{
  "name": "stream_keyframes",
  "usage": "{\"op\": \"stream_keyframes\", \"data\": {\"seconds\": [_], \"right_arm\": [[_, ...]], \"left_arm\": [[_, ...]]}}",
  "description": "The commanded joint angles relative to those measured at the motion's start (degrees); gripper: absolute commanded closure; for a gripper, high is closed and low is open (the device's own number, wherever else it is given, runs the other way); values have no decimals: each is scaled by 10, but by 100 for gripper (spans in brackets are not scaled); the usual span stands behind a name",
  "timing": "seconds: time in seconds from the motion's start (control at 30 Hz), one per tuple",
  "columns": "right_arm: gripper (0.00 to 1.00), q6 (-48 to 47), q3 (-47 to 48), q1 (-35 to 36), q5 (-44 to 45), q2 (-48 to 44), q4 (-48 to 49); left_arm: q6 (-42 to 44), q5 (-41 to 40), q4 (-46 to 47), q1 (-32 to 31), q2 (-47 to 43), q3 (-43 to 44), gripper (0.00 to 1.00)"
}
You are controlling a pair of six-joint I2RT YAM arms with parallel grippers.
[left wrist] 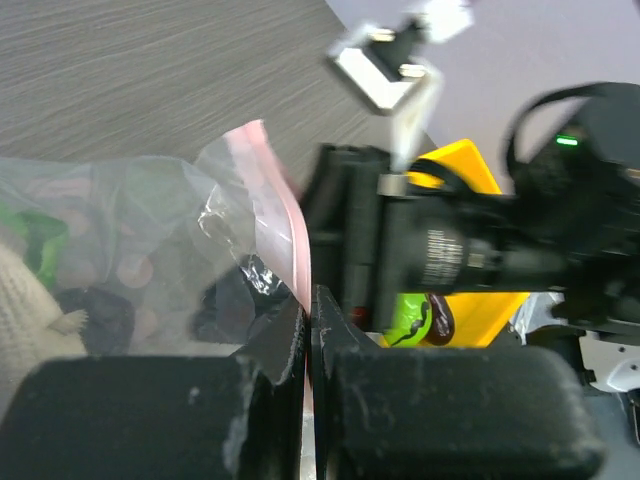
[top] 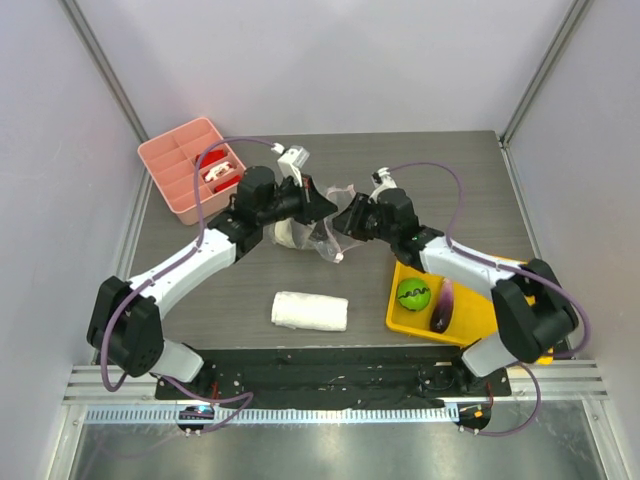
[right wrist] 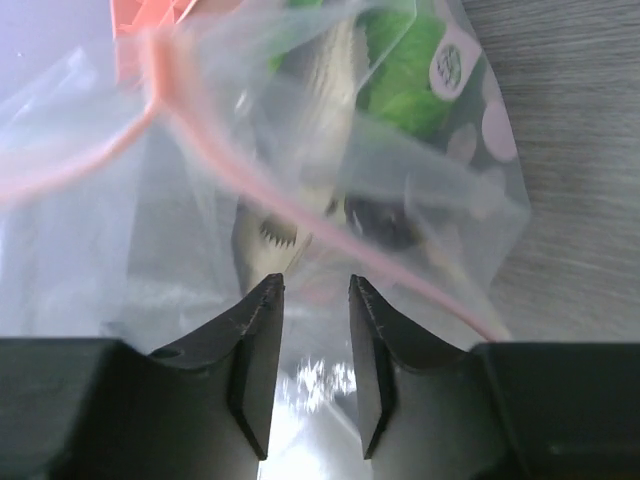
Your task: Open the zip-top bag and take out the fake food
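Note:
The clear zip-top bag (top: 330,228) is held up over the middle of the table between both grippers. My left gripper (top: 316,206) is shut on its pink zip strip (left wrist: 285,225); the strip runs down between the closed fingers of that gripper (left wrist: 310,300). My right gripper (top: 346,219) faces it from the right. Its jaws (right wrist: 313,290) stand a finger's width apart with bag film (right wrist: 120,230) between them, not pinched. The pale leafy cabbage (right wrist: 330,120) lies inside the bag. The striped green ball (top: 413,293) and purple eggplant (top: 441,308) lie in a yellow tray (top: 470,322).
A folded white towel (top: 310,311) lies in front of the bag, near the arm bases. A pink divided box (top: 185,165) with red-white items stands at the back left. The yellow tray sits at the right front, under my right arm.

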Motion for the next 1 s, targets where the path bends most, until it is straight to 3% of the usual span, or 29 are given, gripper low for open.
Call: {"op": "stream_keyframes", "data": {"seconds": [0.0, 0.2, 0.33, 0.47, 0.6, 0.7, 0.9, 0.93, 0.97], "right_arm": [[57, 5, 50, 3, -17, 57, 98], [35, 29, 29, 3, -20, 108, 171], [28, 37, 26, 3, -50, 135, 210], [20, 37, 30, 3, -79, 161, 189], [19, 41, 10, 8, -114, 188, 232], [23, 55, 2, 12, -145, 218, 337], [35, 103, 36, 17, -174, 287, 415], [52, 106, 40, 16, -173, 292, 416], [62, 109, 42, 17, -172, 294, 414]], "left_arm": [[-13, 24, 54, -19, -10, 13, 100], [-38, 34, 81, -40, 21, 35, 100], [-43, 33, 84, -55, 39, 47, 100], [-43, 33, 82, -59, 49, 54, 100], [-55, 12, 79, -60, 65, 52, 100], [-77, 5, 98, -66, 86, 46, 100], [-78, -2, 98, -79, 101, 48, 100], [-77, -9, 97, -79, 100, 44, 100], [-75, -13, 94, -80, 94, 41, 100]]}}
